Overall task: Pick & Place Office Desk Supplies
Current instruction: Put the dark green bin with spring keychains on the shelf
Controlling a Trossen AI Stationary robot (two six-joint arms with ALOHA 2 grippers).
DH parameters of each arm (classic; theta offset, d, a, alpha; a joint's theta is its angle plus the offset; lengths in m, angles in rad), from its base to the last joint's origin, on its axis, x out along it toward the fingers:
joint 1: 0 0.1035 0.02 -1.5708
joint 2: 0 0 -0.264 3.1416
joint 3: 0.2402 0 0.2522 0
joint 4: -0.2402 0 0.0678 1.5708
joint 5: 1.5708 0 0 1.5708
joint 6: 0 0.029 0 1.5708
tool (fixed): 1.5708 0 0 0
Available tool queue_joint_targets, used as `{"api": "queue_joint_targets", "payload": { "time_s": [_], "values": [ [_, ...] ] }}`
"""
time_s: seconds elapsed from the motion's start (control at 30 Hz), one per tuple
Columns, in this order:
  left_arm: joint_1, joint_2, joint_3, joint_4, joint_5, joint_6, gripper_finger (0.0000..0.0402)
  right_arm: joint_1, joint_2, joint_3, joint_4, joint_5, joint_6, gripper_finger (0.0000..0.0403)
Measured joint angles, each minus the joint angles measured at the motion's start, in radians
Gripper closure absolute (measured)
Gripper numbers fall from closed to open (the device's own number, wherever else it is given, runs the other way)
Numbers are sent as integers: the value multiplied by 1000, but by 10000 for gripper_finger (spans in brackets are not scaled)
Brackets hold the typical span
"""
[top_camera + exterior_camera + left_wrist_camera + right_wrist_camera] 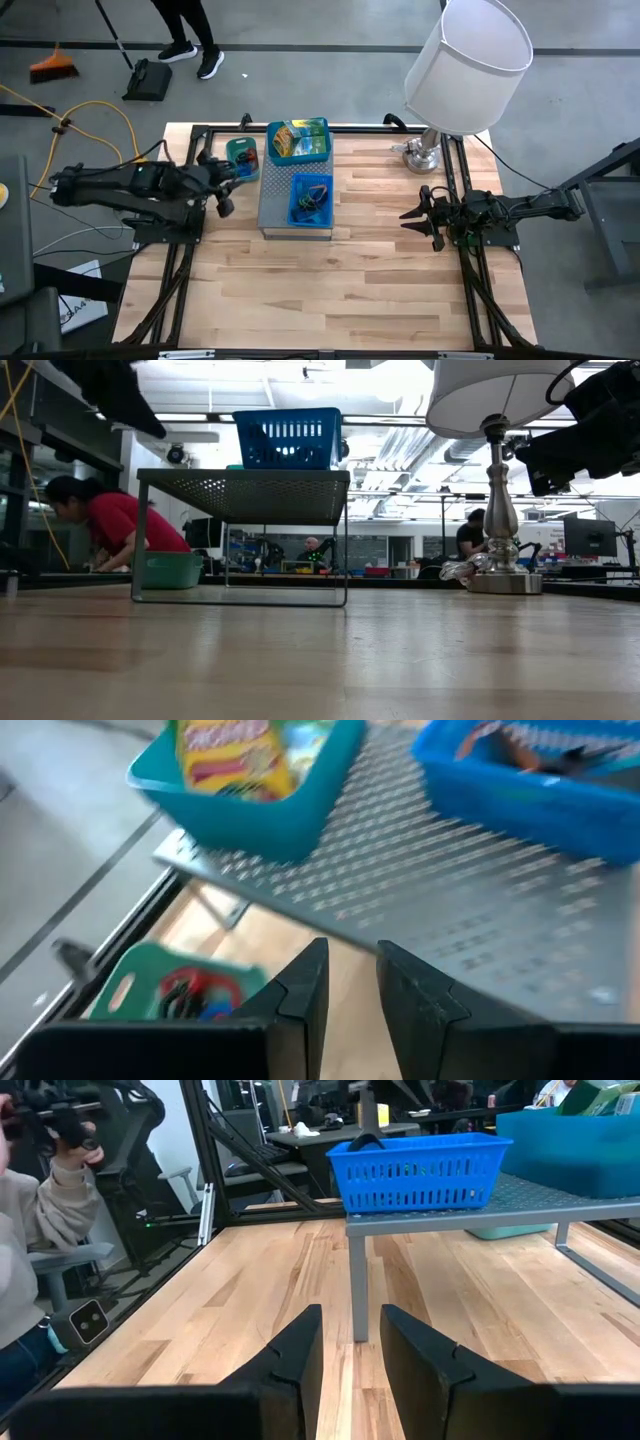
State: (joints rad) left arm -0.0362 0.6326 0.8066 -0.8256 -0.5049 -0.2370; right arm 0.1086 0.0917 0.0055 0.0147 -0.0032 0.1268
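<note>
Pale wooden table (340, 290). Grey perforated metal shelf (275, 205) far centre carries teal bin of yellow-green packets (297, 140) and blue basket of clips (311, 199); green tray (242, 158) on its left. White-shaded lamp (468, 50) far right. Left gripper (224, 190) and right gripper (424, 218) flank the shelf, both narrow, empty.

Lighting was bright and even from overhead. In the low view the ceiling lights (300, 380) blew out to white glare along the top, and the near tabletop (320, 670) at the bottom went soft. Left wrist view was smeared with motion blur across the grey perforated shelf (450, 880). Shadows stayed faint.
</note>
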Motion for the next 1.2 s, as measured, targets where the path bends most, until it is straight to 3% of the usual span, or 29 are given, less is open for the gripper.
{"api": "queue_joint_targets", "payload": {
  "time_s": [0.4, 0.57, 0.93, 1.07, 1.2],
  "values": [
    [217, 89, 0, -40, 40, 170, 319, 0, 0, 0, 1, 0, 0, 311],
    [355, 132, 0, -45, 166, 210, 319, 0, 0, 0, 1, 0, 0, 311],
    [800, 196, 0, -42, 538, 383, 319, 0, 0, 0, 1, 0, 0, 311],
    [909, 245, 0, -41, 605, 449, 319, 0, 0, 0, 1, 0, 0, 311],
    [938, 316, 0, -38, 609, 525, 319, 0, 0, 0, 1, 0, 0, 311]
  ]
}}
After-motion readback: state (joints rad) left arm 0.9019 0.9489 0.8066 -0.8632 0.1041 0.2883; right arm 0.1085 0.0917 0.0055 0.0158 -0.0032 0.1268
